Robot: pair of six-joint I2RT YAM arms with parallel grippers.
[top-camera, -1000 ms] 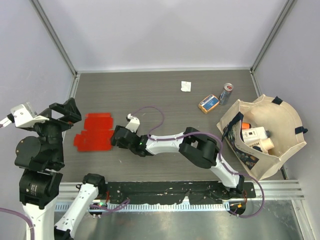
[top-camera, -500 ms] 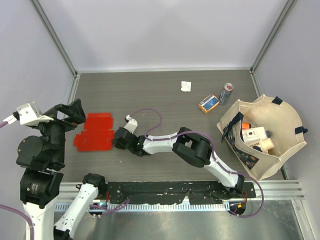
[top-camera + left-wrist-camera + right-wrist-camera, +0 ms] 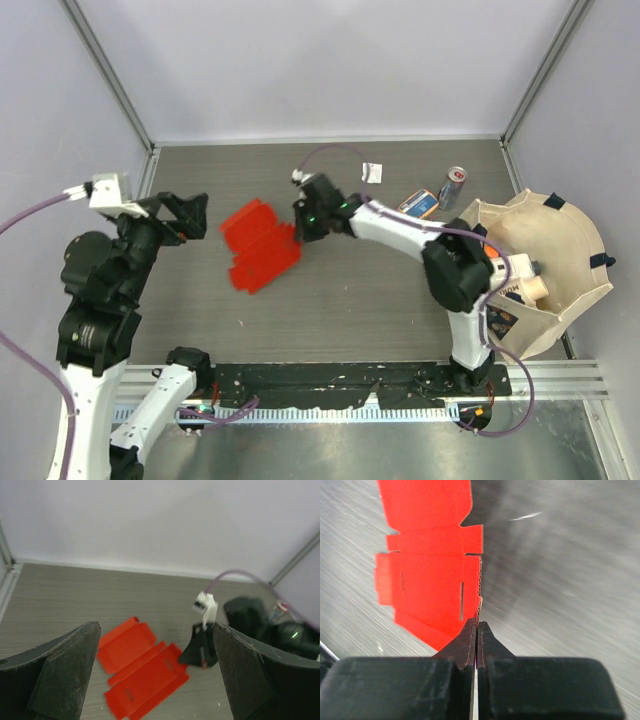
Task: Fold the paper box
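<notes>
Left pincer (image 3: pixel 190 216): raised over the surface (image 3: pixel 340 300), with its jaws spread wide and nothing between them. In its own wrist view the two dark fingers (image 3: pixel 62 677) stand at either side of the frame.

Right pincer (image 3: pixel 477 626): jaws pressed together on the paper box (image 3: pixel 260 243), nipping one thin edge of the card. Only the card's thickness separates the fingertips.

Paper box: red, flat and unfolded, with flaps and slots showing. It fans out from the right pincer's tips toward the left pincer and sits between the two. From the left pincer it is ahead of and below the open jaws, apart from them. It sits askew, and I cannot tell whether it touches the surface.

Right arm (image 3: pixel 400 228): stretched out from its base across the grey wood-grain surface, ending at the box's edge.

White scrap (image 3: pixel 372 172): on the surface beyond the right pincer and a little to its right, apart from it.

Orange-and-blue packet (image 3: pixel 417 207): farther to the right pincer's right, lying flat.

Can (image 3: pixel 453 187): upright, just beside the packet on the side away from the right pincer.

Tote bag (image 3: pixel 575 250): cream and open-mouthed, with several items inside. It is the thing farthest from both pincers, well off to the right.
</notes>
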